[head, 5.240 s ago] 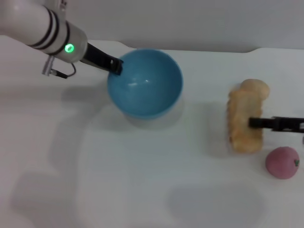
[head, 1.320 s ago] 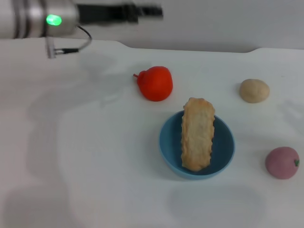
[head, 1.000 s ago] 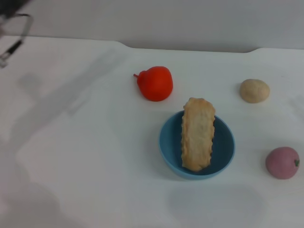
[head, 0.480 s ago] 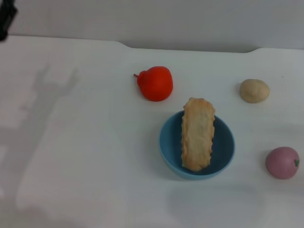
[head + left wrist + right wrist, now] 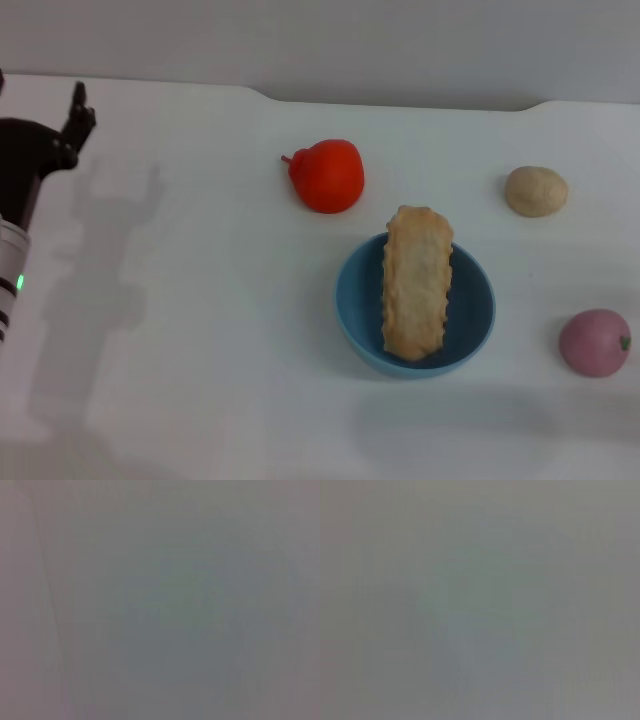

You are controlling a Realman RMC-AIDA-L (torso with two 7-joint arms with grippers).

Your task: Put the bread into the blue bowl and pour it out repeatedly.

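The left pincer (image 5: 78, 108) is at the far left edge of the head view, above the white desk (image 5: 200, 330). It is well apart from all the objects and holds nothing. Only one dark finger (image 5: 80, 103) shows clearly, pointing up and away from the robot, but the pincer is released. The black wrist and the white arm with a small green light go down from it along the left edge. Its shadow lies on the desk just to the right of it.

The right pincer is not seen in any view. Both wrist views show only a plain grey field without any object.

The bread (image 5: 416, 282) lies in the blue bowl (image 5: 355, 300), far to the right of the left pincer and nearer to the robot. It is a long golden-tan slab with a wavy edge, and it lies across the bowl. Its far end sticks out over the far rim and its near end rests inside, by the near wall.

A red pear-shaped toy fruit (image 5: 326, 175) stands on the desk just beyond the bowl, on the side toward the left pincer. A small round beige ball (image 5: 535, 190) lies further to the right, beyond the bowl. A pink round toy fruit (image 5: 594, 342) lies to the right of the bowl, near the right edge, apart from it.
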